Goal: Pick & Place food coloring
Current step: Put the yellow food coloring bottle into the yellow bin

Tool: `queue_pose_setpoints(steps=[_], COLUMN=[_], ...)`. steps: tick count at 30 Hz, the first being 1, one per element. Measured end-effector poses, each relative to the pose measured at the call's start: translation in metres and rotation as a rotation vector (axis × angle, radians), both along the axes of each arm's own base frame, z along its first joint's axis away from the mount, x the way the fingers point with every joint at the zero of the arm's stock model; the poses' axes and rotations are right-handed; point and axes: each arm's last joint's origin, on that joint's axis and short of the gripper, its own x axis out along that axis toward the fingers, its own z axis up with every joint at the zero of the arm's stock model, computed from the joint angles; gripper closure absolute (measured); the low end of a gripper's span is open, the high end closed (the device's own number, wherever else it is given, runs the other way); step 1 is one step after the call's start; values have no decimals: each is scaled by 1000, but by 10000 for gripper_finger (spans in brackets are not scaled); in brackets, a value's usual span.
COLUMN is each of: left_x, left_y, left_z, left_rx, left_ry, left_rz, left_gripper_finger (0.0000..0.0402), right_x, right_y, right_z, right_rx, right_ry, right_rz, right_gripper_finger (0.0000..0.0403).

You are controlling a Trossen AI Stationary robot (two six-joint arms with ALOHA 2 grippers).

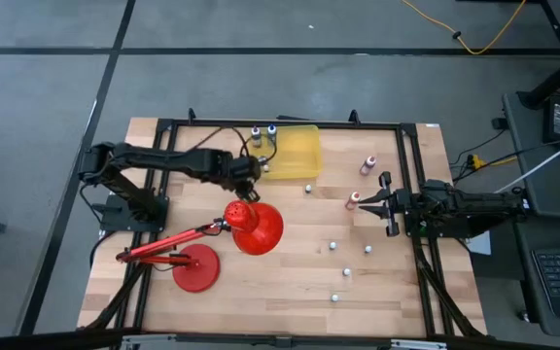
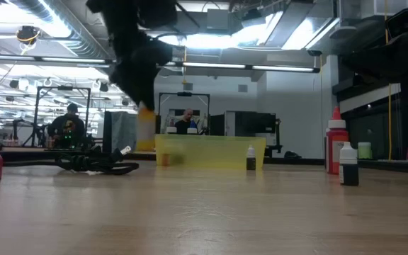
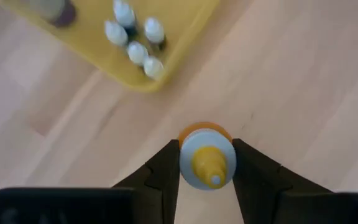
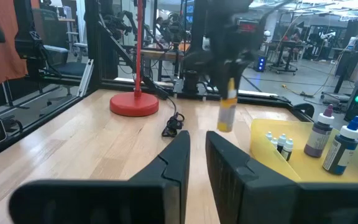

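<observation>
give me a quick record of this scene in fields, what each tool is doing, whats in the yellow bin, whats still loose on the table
left tool: closed on a yellow food coloring bottle, held off the table beside the yellow bin
right tool: slightly open, holding nothing, at the table's right side
in bin: five small white-capped bottles in one corner
also in bin: two larger bottles
loose on table: two reddish bottles, small bottles scattered at right
other: red desk lamp at front left
</observation>
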Motion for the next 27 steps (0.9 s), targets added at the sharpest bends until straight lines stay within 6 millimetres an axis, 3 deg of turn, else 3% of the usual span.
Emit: queue_pose_setpoints(steps=[8, 17, 23, 27], left_x=[18, 58, 86, 97], left_y=[22, 53, 78, 103], left_z=[35, 59, 65, 52], left_rx=[25, 24, 42, 38], left_ry=[-49, -82, -116, -94], left_rz=[-50, -41, -32, 17], left_gripper_finger=[287, 286, 285, 286], right_x=[0, 0, 0, 0], right_y=[0, 0, 0, 0], right_z=[0, 0, 0, 0], right_rx=[0, 0, 0, 0], right_ry=[0, 0, 0, 1], right_rz=[0, 0, 0, 0], right_gripper_finger=[347, 347, 347, 347])
